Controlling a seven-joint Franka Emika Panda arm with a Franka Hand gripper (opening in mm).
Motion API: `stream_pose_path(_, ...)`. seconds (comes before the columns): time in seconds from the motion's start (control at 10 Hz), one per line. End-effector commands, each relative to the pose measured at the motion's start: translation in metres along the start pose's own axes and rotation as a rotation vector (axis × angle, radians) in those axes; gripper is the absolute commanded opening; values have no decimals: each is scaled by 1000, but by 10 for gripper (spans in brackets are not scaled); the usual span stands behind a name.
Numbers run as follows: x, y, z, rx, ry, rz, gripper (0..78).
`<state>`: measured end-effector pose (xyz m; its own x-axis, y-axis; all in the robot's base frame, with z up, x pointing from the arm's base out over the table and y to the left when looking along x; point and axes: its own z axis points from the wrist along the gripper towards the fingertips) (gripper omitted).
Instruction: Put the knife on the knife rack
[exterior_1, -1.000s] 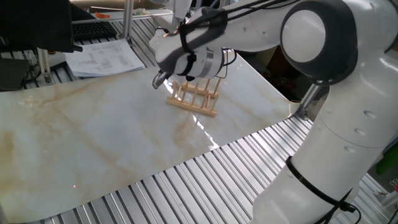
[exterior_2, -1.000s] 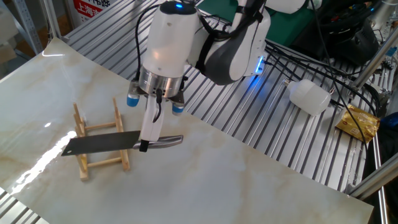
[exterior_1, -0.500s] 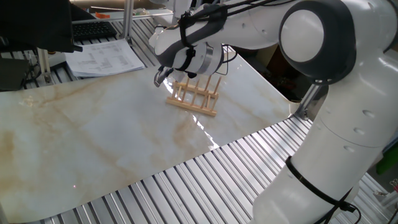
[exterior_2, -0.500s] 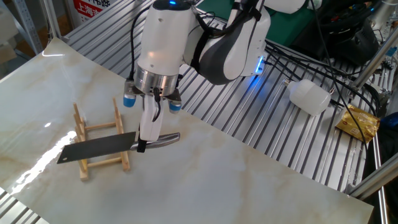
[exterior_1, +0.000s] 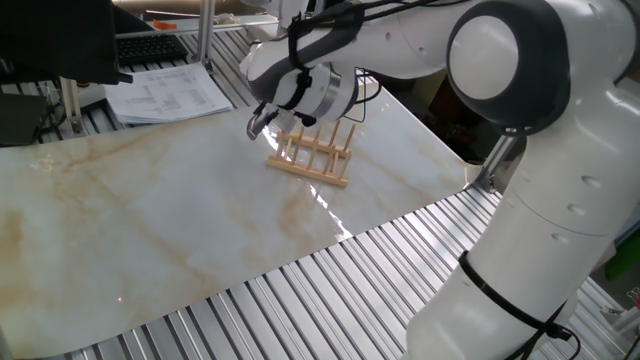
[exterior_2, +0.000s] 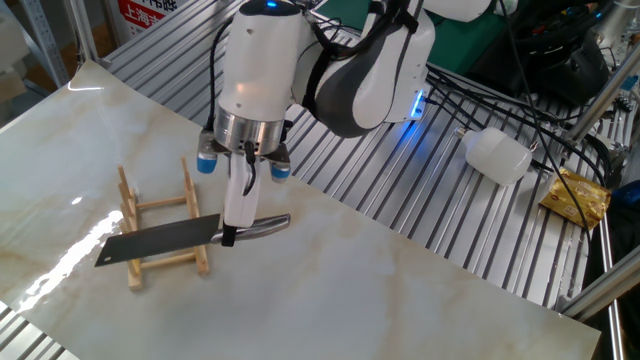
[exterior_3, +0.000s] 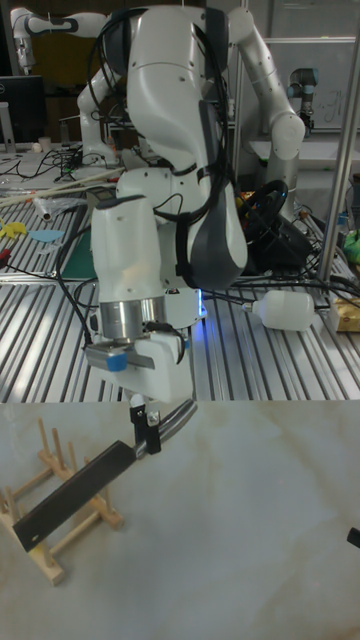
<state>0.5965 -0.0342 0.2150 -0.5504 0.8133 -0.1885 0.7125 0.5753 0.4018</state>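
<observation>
Marble tabletop | gripper clamped on knife where blade meets handle | blade held above knife rack pegs, tilted

The knife has a dark grey, almost black blade and a shiny silver handle, and the knife rack under it is pale, light wood. The table top is a creamy white marble pattern with faint tan veins, edged by ribbed silver metal. The arm is glossy white with dark grey joints, its gripper has black fingertips, and two small blue caps sit at the wrist.
</observation>
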Motion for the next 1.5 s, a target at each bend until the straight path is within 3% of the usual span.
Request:
stream_pose_path(0.1, -3, 3, -2, -117, 73, -68, 19)
stream_pose_path(0.5, -9, -6, 5, -135, 73, -104, 19)
stream_pose_path(1.1, -10, -6, 5, -112, 54, -109, 19)
stream_pose_path(1.5, -10, -7, 5, -116, 54, -95, 19)
